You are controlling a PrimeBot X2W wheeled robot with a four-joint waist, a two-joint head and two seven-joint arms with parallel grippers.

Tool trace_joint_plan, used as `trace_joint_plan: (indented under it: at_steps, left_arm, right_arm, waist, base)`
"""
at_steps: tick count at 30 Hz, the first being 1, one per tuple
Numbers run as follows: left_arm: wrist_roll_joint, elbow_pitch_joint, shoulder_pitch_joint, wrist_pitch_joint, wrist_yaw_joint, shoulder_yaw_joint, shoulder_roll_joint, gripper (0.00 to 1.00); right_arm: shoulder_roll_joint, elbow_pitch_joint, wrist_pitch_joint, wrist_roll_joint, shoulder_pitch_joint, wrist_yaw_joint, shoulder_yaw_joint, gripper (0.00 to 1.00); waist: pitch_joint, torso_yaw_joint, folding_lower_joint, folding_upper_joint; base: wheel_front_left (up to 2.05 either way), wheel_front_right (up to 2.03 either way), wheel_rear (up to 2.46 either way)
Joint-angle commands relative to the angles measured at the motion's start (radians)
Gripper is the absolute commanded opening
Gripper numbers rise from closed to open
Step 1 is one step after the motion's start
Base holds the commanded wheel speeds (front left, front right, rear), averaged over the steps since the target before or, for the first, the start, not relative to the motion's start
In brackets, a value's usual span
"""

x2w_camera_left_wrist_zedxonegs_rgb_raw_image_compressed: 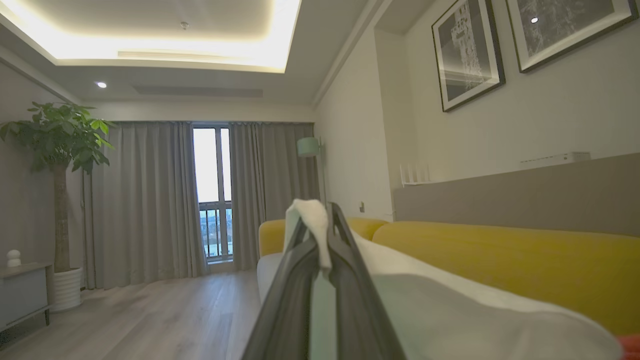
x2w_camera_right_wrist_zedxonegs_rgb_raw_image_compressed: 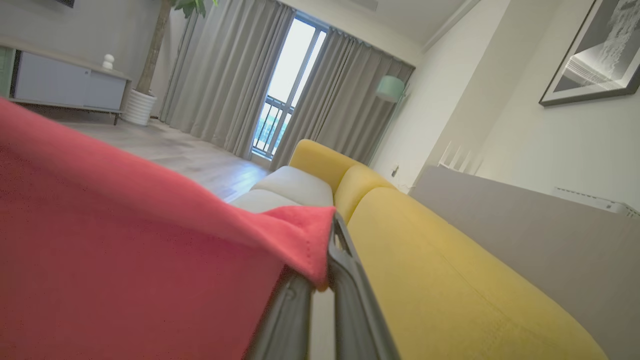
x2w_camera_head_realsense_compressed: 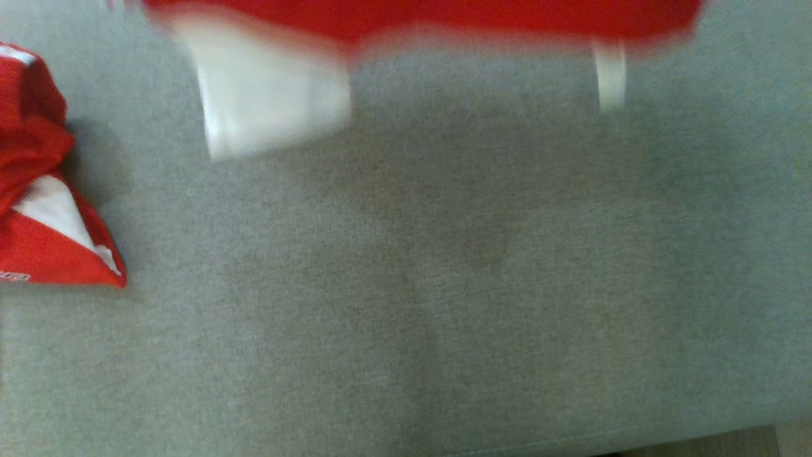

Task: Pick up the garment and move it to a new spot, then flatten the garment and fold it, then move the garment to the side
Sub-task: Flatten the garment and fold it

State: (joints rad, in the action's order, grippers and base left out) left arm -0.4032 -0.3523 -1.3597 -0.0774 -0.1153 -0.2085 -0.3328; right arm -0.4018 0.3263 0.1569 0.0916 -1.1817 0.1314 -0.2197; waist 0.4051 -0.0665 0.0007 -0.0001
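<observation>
- Hangs blurred across 12 o'clock of the head view, lifted clear of the flat grey woven fabric surface (x2w_camera_head_realsense_compressed: 444,285): the red cloth garment with white panels (x2w_camera_head_realsense_compressed: 444,16).
- Pinches a white fold of the garment between tips pressed nearly together: the left gripper (x2w_camera_left_wrist_zedxonegs_rgb_raw_image_compressed: 320,222), with white cloth trailing off toward 4 o'clock of the left wrist view.
- Clamps a hemmed red corner the same way: the right gripper (x2w_camera_right_wrist_zedxonegs_rgb_raw_image_compressed: 320,260), with red cloth draping toward 9 o'clock of the right wrist view.
- Reads as the carry-and-lay-down step: garment up in the air, not yet spread, folding not begun.
- Hold both pinches firm during the carry; looks like thin cloth that could creep out of a light grip.
- Draw the two grippers apart until the held edge runs taut and level, so that the body hangs without a twist.
- Lower gently so that the free hem meets the grey surface first near the centre, then pull toward 6 o'clock to lay the rest down smooth.
- Release only once the cloth lies flat.
- Steer clear of the crumpled red-and-white cloth heap (x2w_camera_head_realsense_compressed: 38,190) at 9 o'clock of the head view; cannot tell whether it is a separate piece or a trailing part of the same garment.
- If trailing, lift higher before travelling, to avoid dragging it.
- Mind the long yellow sofa cushion (x2w_camera_right_wrist_zedxonegs_rgb_raw_image_compressed: 425,260) beyond the fingers; avoid snagging the cloth on it.
</observation>
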Motion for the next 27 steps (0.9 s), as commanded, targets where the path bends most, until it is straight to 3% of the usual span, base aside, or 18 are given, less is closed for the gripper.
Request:
trace_joint_plan:
  at_steps: [1,4,9,13,17,22,27]
  left_arm:
    - [0.009,-0.040,-0.119,0.039,-0.005,0.020,-0.050,0.00]
    - [0.019,-0.176,-0.238,0.126,-0.008,0.016,-0.044,0.00]
    - [0.018,-0.336,-0.301,0.214,-0.012,-0.021,-0.024,0.00]
    - [-0.034,-0.432,-0.369,0.185,-0.015,-0.066,0.008,0.00]
    - [-0.080,-0.450,-0.144,0.298,-0.015,-0.173,-0.004,0.00]
    - [-0.141,-0.425,0.119,0.322,-0.015,-0.266,-0.054,0.00]
    - [-0.213,-0.374,0.297,0.307,-0.015,-0.339,-0.100,0.00]
  right_arm:
    - [0.012,0.048,-0.052,-0.019,-0.089,-0.001,-0.011,0.00]
    - [0.030,0.211,-0.154,-0.035,-0.217,-0.001,-0.009,0.00]
    - [0.041,0.413,-0.271,-0.057,-0.300,-0.001,-0.036,0.00]
    - [0.041,0.535,-0.336,-0.067,-0.263,-0.001,-0.080,0.00]
    - [0.039,0.636,-0.367,-0.053,-0.176,-0.001,-0.167,0.00]
    - [0.031,0.716,-0.379,0.023,-0.041,-0.001,-0.342,0.00]
    - [0.007,0.713,-0.358,0.151,0.067,-0.001,-0.488,0.00]
  waist:
    - [0.073,0.016,-0.0007,0.0001]
    - [0.079,0.027,-0.0007,0.0001]
    - [0.090,0.055,-0.0007,0.0001]
    - [0.101,0.073,-0.0007,0.0001]
    - [0.091,0.087,-0.0007,0.0001]
    - [0.046,0.100,-0.0007,0.0001]
    - [-0.002,0.099,-0.0007,0.0001]
  base:
    - [0.00,0.00,0.00]
    - [0.00,0.00,0.00]
    - [0.00,0.00,0.00]
    - [0.00,0.00,0.00]
    - [0.00,0.00,0.00]
    - [0.00,0.00,0.00]
    - [0.00,0.00,0.00]
